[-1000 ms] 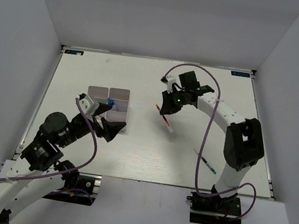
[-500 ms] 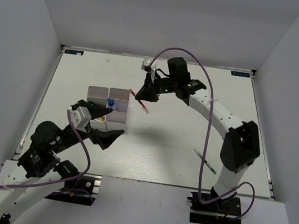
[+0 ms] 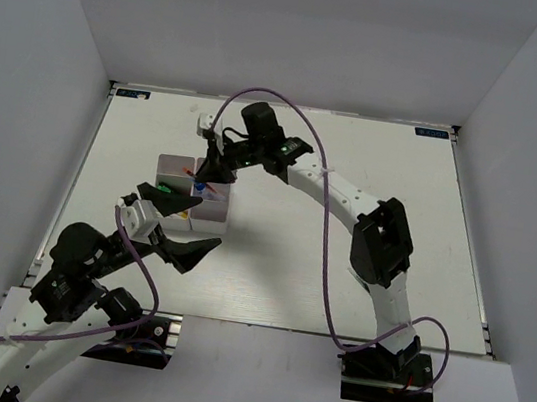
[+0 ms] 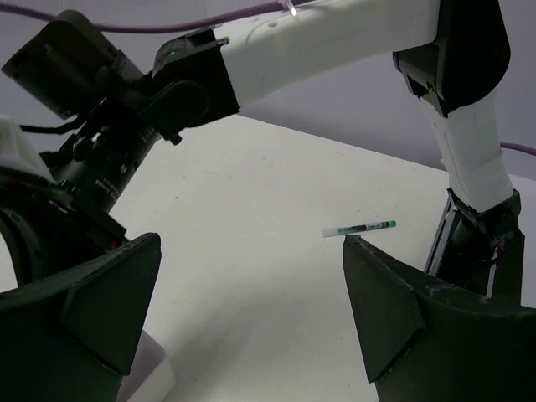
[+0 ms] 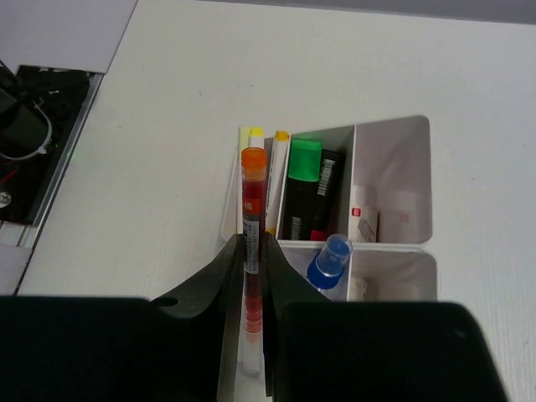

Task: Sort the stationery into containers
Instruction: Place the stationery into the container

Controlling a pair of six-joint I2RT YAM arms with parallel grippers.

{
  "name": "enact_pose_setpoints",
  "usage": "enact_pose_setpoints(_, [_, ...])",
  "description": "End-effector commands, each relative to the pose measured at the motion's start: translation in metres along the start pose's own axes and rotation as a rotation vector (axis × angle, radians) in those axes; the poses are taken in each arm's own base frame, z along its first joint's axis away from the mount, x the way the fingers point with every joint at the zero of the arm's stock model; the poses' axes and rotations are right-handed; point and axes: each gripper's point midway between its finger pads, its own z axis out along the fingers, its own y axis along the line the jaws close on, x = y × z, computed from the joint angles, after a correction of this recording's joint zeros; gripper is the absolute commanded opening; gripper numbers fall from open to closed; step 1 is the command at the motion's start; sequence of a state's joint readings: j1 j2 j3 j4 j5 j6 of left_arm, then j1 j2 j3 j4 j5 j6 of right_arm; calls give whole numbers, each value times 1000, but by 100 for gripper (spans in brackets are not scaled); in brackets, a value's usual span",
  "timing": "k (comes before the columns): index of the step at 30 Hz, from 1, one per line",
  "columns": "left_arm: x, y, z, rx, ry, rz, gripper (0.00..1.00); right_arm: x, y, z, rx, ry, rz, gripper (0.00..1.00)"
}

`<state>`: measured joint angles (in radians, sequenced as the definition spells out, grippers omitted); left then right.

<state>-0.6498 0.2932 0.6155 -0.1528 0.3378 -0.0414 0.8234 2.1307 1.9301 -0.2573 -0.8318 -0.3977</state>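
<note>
My right gripper is shut on a thin red pen with an orange tip and holds it over the white divided tray. The tray holds a green-capped black highlighter, yellow-tipped pens, a blue-capped tube and a pale eraser. From above, the right gripper hangs over the tray. My left gripper stands wide open and empty at the tray's near side. A white pen with a green tip lies on the table beyond the left gripper.
The right arm reaches across the middle of the table from its base, and its upper link hides the green-tipped pen from above. Grey walls enclose the table on three sides. The tray's near corner sits under my left finger.
The right arm has swung left with the red pen, from the table's middle to above the tray. The left arm has drawn back toward the near edge, staying open.
</note>
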Motion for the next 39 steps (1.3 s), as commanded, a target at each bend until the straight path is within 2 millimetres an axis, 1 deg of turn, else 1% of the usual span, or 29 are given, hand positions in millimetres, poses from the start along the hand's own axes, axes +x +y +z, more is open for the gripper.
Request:
enact_pose_setpoints(1, [0,0,0,5,-6,13,99,-15,-11,12,36,-27,-84,0])
enact_pose_setpoints(4, [0,0,0,5,-6,22,99,-12,-13,24,42,-31,-74,0])
enact_pose_setpoints(7, [0,0,0,5,-6,22,99,-8,-9,32,18,-31,-57,0])
enact_pose_setpoints(10, [0,0,0,5,-6,22,99,2,-5,41,-1,-15,-39,0])
enact_pose_setpoints(16, [2,2,0,-4,2,19,99,9,-4,39,-4,-6,-31,0])
enact_pose_setpoints(17, [0,1,-2,-4,-6,22,99,17,-1,40,-11,8,-23,0])
enact_pose_setpoints(19, [0,1,-2,-4,-6,22,99,20,2,38,-21,13,-27,0])
enact_pose_setpoints(20, [0,1,-2,-4,-6,22,99,32,5,39,-30,30,-12,0])
enact_pose_setpoints(21, [0,1,-2,-4,-6,22,99,31,8,37,-36,33,-17,9])
enact_pose_setpoints(22, [0,1,-2,-4,-6,22,99,37,14,38,-52,42,-11,14])
enact_pose_setpoints(24, [0,1,-2,-4,-6,22,99,36,16,33,-53,44,-11,22])
enact_pose_setpoints(25, [2,2,0,-4,4,18,99,35,18,32,-55,44,-20,29])
enact_pose_setpoints(26, [2,4,0,-13,4,20,99,36,21,30,-57,48,-16,33])
enact_pose_setpoints(29, [2,3,0,-4,5,20,99,31,24,23,-49,47,-28,44])
enact_pose_setpoints(30, [2,3,0,-4,5,20,99,29,25,21,-46,45,-31,46])
enact_pose_setpoints(31, [4,3,1,-4,13,17,99,19,28,17,-41,35,-46,47])
enact_pose_setpoints(32, [2,3,2,-4,5,20,99,17,30,15,-40,36,-42,49])
enact_pose_setpoints(33, [2,3,2,-4,5,20,99,14,29,13,-34,33,-47,49])
enact_pose_setpoints(34, [2,3,2,-4,5,20,99,2,34,6,-30,20,-62,49])
enact_pose_setpoints(35, [5,4,3,-5,15,7,99,2,35,4,-27,25,-59,49])
enact_pose_setpoints(36, [3,2,4,6,6,10,99,-7,36,-3,-14,16,-73,49])
enact_pose_setpoints(37, [3,0,4,16,7,10,99,-10,39,-8,-7,16,-75,49])
enact_pose_setpoints(38, [3,0,6,16,5,0,99,-18,38,-15,28,16,-87,49])
enact_pose_setpoints(39, [5,-3,8,38,16,-4,99,-15,36,-19,47,25,-82,49])
